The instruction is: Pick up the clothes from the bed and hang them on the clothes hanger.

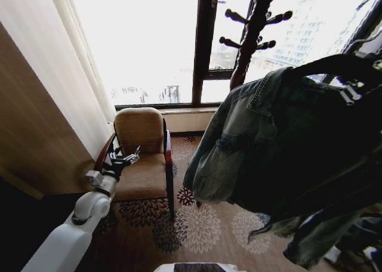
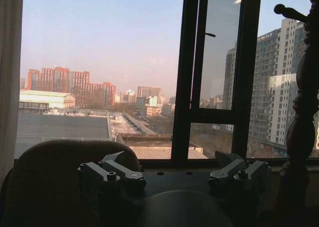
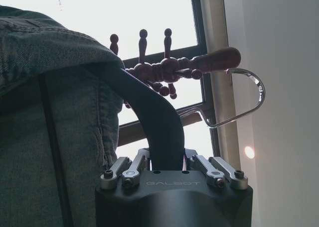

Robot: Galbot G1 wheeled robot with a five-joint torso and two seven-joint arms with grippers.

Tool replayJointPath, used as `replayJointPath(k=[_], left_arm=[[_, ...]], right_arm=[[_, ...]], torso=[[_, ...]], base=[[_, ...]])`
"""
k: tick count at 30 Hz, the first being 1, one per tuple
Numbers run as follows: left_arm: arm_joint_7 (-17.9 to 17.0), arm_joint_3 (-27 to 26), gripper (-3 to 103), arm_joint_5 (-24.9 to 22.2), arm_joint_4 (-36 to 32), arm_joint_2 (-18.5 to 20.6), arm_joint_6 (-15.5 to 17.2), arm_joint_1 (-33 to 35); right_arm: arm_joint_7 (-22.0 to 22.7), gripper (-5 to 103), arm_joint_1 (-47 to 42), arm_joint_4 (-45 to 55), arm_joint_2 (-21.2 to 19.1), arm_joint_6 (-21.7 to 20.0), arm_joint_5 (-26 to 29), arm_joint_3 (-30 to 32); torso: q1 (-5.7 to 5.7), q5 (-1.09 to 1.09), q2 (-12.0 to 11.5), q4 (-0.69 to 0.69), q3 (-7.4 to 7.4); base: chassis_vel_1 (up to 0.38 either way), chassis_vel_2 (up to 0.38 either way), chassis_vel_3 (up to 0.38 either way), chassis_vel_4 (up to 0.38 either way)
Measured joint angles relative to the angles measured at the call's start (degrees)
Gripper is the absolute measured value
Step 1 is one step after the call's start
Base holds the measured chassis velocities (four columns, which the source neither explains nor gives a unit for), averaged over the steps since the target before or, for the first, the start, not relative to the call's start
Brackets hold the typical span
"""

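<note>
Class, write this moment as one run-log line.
right gripper: shut on hanger | jacket: draped on hanger | hook: clear of coat stand pegs | left gripper: open, above armchair

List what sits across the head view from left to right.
Curtain → left gripper → armchair → coat stand → denim jacket → hanger, held at the far right.

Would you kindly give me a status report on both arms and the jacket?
Right tool shut on hanger, denim jacket draped on it. Hook clear of coat stand pegs. Left tool open, idle over armchair.
</note>
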Motion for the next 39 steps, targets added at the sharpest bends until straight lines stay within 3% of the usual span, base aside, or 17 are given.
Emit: replayJointPath(k=[5,8,17,39], left_arm=[[0.00,0.00,100,0.00,-0.01,0.00,0.00,0.00],[0.00,0.00,100,0.00,0.00,0.00,0.00,0.01],[-0.01,-0.02,100,0.00,0.00,0.00,0.00,0.00],[-0.01,-0.01,100,0.00,0.01,0.00,0.00,0.00]], right_arm=[[0.00,31,0.19,-0.02,-0.34,0.03,-0.03,-0.01],[0.00,31,0.44,0.11,-0.59,0.11,-0.12,0.00],[-0.05,31,0.97,0.09,-0.71,0.27,-0.12,-0.97],[0.05,31,2.15,0.11,-0.98,0.77,-0.18,-2.58]], torso=[[-0.10,-0.06,0.03,0.01,-0.04],[-0.13,-0.20,0.06,0.04,-0.06],[-0.04,-0.03,0.02,0.02,-0.01],[-0.02,-0.08,0.01,0.02,-0.01]], base=[[-0.033,-0.016,0.020,-0.003],[0.000,0.000,0.000,0.000],[0.010,0.024,0.002,-0.019],[-0.113,0.111,0.110,-0.106]])
